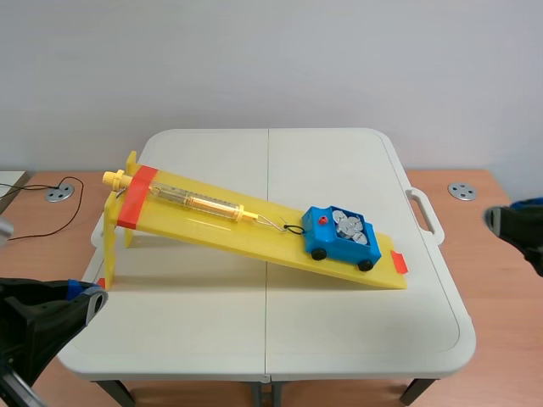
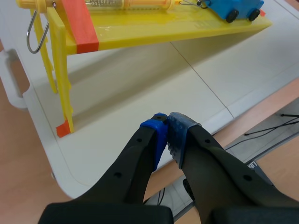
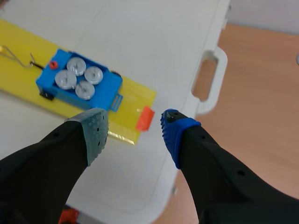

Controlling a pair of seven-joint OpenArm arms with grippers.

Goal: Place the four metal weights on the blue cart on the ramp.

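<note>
Two sets of jaws hang nearest, both well apart from the load: those of the left arm are pressed together by the bench's near left corner, while those of the right arm stand apart, empty, off its right side. Ahead of the right jaws the blue cart sits near the foot of the yellow ramp, all four metal weights lying in it. Farther up, a hook joins it to a spring scale.

Catches just the wheeled lower half of the blue cart, rest clipped by the left wrist view's edge. Blurs the right gripper, half cut at the scene border. Shrinks the metal weights past counting there.
</note>
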